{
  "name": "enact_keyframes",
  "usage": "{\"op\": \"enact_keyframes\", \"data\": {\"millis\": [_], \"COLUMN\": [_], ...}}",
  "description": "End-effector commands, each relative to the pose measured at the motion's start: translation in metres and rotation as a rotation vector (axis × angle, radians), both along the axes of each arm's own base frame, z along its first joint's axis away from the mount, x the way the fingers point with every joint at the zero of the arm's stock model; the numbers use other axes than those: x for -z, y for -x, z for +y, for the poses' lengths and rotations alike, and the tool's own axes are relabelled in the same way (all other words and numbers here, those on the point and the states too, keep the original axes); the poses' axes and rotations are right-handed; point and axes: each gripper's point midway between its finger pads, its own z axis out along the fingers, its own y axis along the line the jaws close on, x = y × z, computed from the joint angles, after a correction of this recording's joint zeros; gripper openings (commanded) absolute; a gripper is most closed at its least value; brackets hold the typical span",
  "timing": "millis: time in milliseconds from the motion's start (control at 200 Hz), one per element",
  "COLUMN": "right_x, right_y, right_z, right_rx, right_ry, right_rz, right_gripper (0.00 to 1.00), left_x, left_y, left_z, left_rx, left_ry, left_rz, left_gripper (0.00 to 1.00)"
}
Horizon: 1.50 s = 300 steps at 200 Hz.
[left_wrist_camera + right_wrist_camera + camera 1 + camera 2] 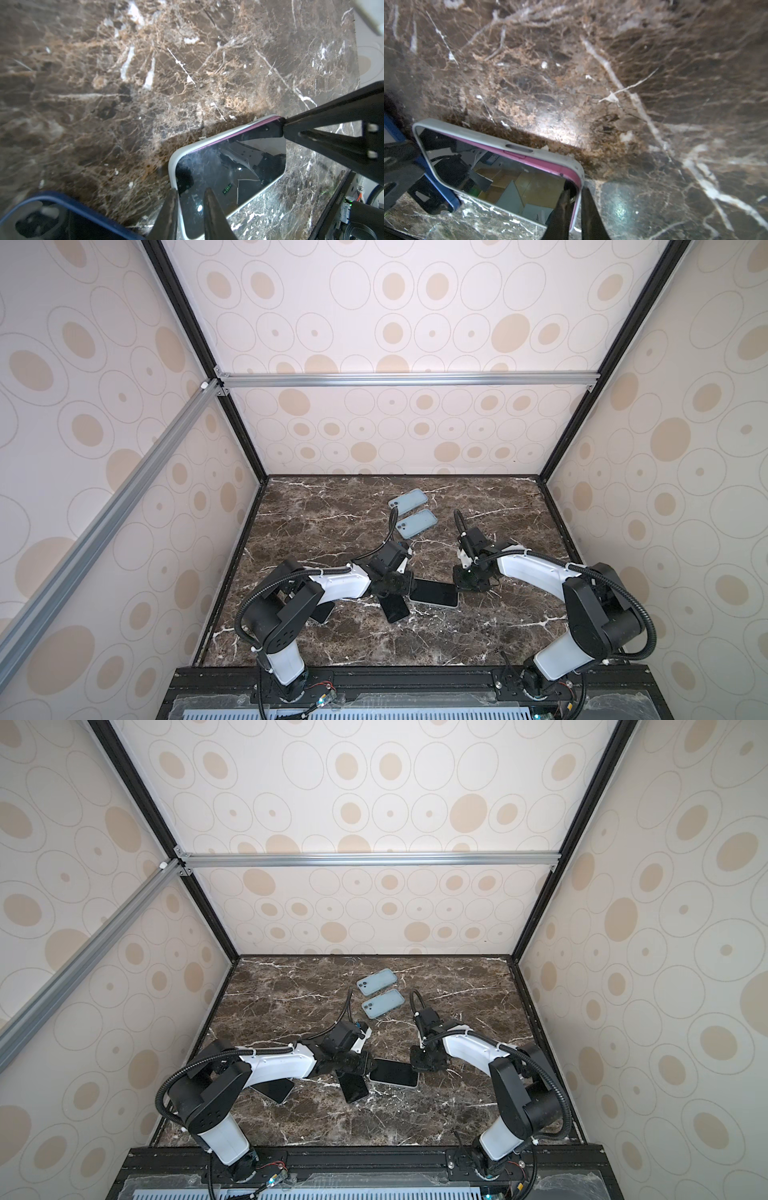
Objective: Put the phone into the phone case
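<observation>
A pink phone lies screen up inside a white phone case near the table's middle. Its pink rim stands slightly above the case wall along one long side. My left gripper is part open over the phone's left end, one finger on the glass and one outside the case wall. At the opposite corner my right gripper is shut on the case wall.
A dark phone in a blue case lies just in front of my left gripper. Another dark phone sits under the left arm. Two light blue cased phones lie farther back on the marble table.
</observation>
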Motion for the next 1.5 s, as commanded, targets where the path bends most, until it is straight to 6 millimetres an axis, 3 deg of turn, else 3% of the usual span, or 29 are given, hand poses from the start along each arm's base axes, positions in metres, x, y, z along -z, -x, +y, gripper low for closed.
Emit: {"op": "enact_keyframes", "data": {"millis": [0,710,1155,1496], "right_x": [0.021,0.072,0.103,0.096], "right_y": [0.011,0.044,0.063,0.058], "right_z": [-0.01,-0.028,-0.028,-0.021], "right_rx": [0.0,0.028,0.0,-0.012], "right_ry": [0.047,0.127,0.217,0.217], "right_rz": [0.05,0.193,0.243,0.225], "right_gripper": [0.14,0.13,0.13,0.13], "left_x": [0.006,0.013,0.017,0.014], "left_y": [0.0,0.006,0.008,0.007], "left_z": [0.001,0.004,0.006,0.003], "left_rx": [-0.001,-0.014,-0.014,-0.008], "left_ry": [0.007,0.019,0.017,0.024], "left_rz": [0.01,0.03,0.04,0.037], "left_gripper": [0.23,0.23,0.22,0.22]}}
